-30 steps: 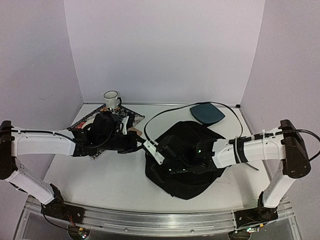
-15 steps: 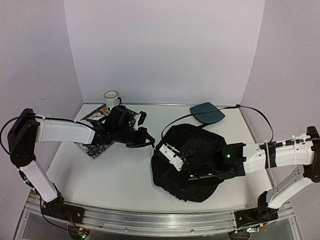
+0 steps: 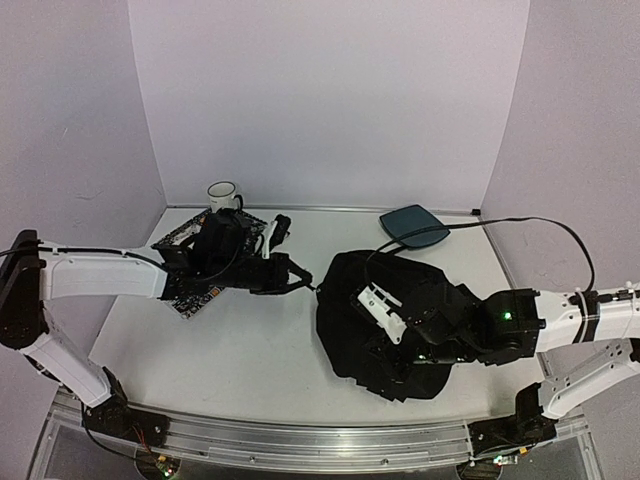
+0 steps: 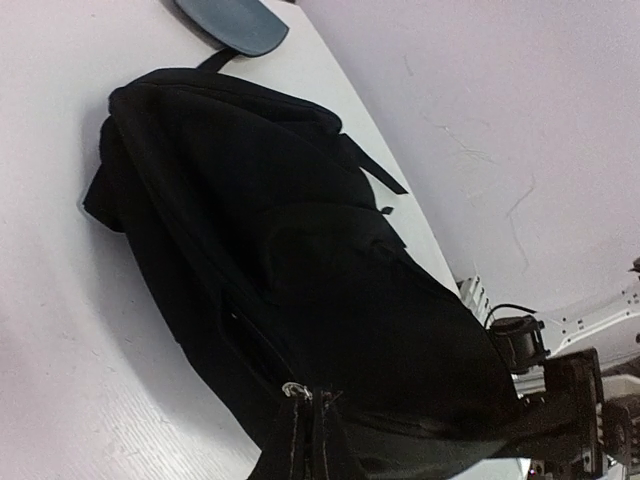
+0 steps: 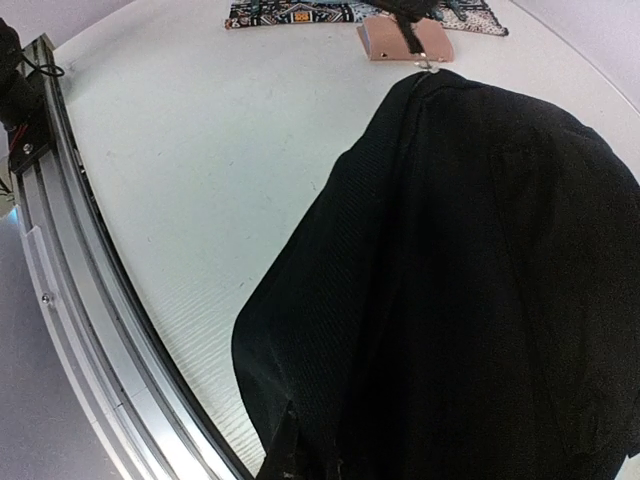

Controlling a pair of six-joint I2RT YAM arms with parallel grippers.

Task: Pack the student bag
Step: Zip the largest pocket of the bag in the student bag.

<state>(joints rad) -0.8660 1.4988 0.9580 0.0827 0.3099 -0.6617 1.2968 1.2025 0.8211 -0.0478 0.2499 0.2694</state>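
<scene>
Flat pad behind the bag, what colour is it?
The pad is dark teal, clearest in the top external view.

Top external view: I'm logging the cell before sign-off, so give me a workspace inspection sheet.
Surface: white table, no damage seen.
Job's things: student bag slumped right of centre.
Clutter: mug, patterned mat, teal pad, small pink block.
Grippers: left gripper shut on the bag's zipper pull; right gripper shut on bag fabric.
Cables: black cable arcs over the far right.
Surroundings: plain walls; metal rail at the near edge.
</scene>
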